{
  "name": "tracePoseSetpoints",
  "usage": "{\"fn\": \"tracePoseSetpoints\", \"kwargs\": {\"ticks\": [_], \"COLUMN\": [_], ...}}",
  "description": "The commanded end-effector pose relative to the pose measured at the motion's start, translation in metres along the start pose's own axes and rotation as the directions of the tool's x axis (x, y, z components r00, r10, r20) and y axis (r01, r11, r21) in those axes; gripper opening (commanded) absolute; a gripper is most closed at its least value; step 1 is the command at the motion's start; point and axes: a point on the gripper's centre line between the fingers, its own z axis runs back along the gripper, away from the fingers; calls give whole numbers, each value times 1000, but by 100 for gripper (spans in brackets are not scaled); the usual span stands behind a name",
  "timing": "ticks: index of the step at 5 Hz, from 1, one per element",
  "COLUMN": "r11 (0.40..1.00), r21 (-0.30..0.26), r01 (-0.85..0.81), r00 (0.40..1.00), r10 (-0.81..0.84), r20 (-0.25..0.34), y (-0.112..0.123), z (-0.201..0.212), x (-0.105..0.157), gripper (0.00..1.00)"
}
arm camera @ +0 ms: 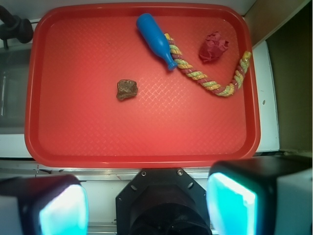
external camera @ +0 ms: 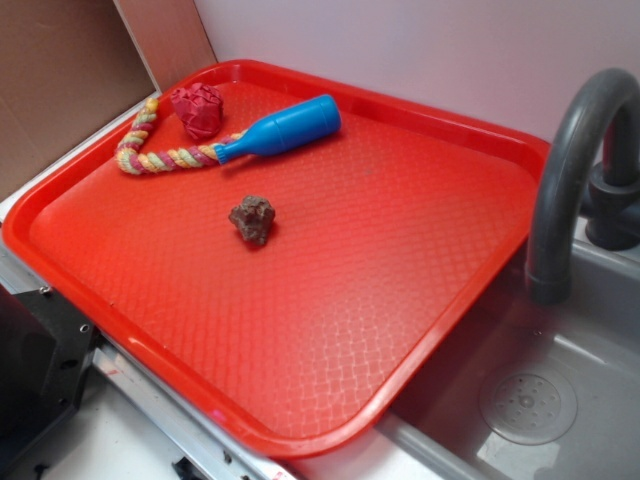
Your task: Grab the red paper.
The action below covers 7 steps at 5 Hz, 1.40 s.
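Observation:
The red paper is a crumpled crimson ball resting in the far left corner of the red tray, inside the curl of a rope. In the wrist view my gripper hangs high above the tray's near edge, its two cyan pads far apart, open and empty. The paper lies well away from it, toward the upper right of that view. The exterior view does not show the gripper.
A blue bottle-shaped toy with a braided rope lies next to the paper. A brown wrinkly lump sits mid-tray. A grey faucet and sink stand at the right.

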Motion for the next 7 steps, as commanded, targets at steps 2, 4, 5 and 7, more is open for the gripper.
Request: {"fn": "tracePoseSetpoints", "kwargs": {"ticks": [2, 4, 5, 7], "r11": [970, 742, 654, 603], "r21": [0, -14, -30, -60], "r01": [-243, -671, -756, -796], "r00": [964, 711, 610, 525], "r10": [242, 648, 720, 735], "r20": [108, 273, 332, 428], "y": [17, 61, 82, 120], "z": [-14, -43, -61, -100], "x": [16, 58, 80, 119], "gripper": [100, 100, 100, 100]}}
